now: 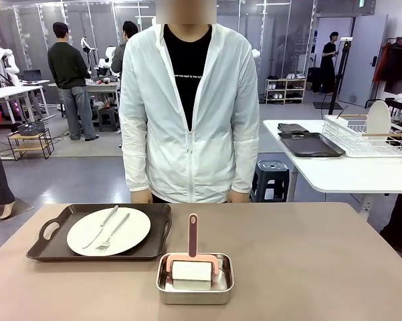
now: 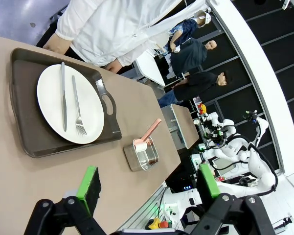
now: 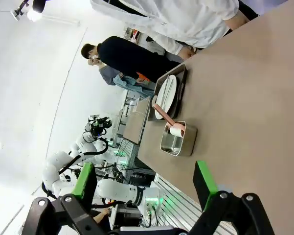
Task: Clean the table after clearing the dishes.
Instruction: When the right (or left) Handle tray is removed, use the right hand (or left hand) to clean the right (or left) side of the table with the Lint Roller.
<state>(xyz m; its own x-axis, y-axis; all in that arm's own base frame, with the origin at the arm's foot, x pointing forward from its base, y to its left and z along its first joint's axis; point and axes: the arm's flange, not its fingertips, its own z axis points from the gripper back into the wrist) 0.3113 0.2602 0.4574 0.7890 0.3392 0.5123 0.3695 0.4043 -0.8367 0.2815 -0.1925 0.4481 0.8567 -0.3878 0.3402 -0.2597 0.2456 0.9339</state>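
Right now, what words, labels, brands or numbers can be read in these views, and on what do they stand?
Too small to read: one line of white chest print on the person's black T-shirt.
No text seen on the dark brown handled tray, round white plate, shiny steel rectangular pan or pink-handled roller.

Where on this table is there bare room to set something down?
The table's right half, from the steel pan to the right edge, is bare. The near-left corner, between the tray and the near edge, is a smaller free patch. It's crowded left of centre, where the tray with its plate sits close to the pan.
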